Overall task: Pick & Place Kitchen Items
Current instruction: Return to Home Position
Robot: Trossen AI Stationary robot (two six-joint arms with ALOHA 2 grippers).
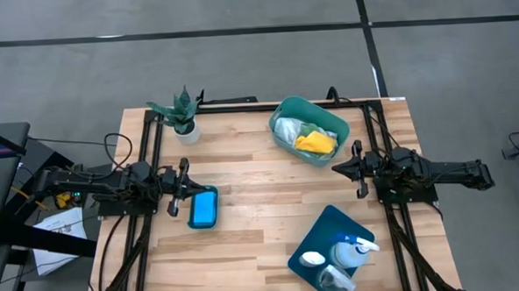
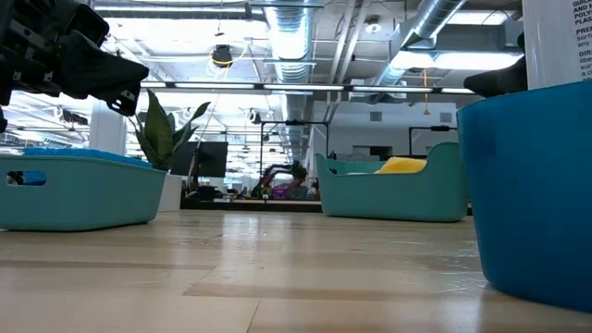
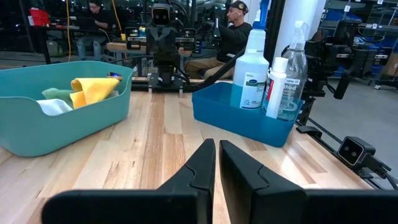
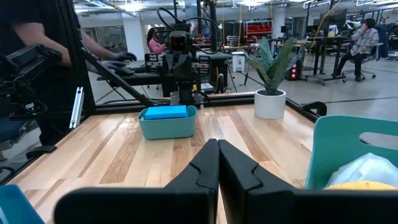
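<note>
**A:** Kitchen items [image 1: 315,141] all sorted?

**B:** Looked it. Left gripper [image 3: 216,144] and right gripper [image 4: 217,143] had fingers together, empty. Cloths [image 1: 289,129] sat in the tub [image 1: 324,110] beside the plant [image 1: 183,109], sponge [image 1: 202,207] near it, bottles [image 1: 347,249] well apart. Nothing left, I reckon.

table [image 1: 261,185]: pale wood, plank stripes
far tub [image 3: 62,127]: teal
cloths [image 3: 93,89] inside: yellow, green, white
left small bin [image 4: 166,126]: teal
sponge [image 1: 203,207] inside: bright blue
near right bin [image 3: 236,115]: deep blue
spray bottle [image 3: 252,68]: pale blue, white label
plant [image 1: 181,108]: green leaves, white pot
arms [image 1: 441,173]: black
floor [image 1: 238,59]: grey, dark lines
</note>
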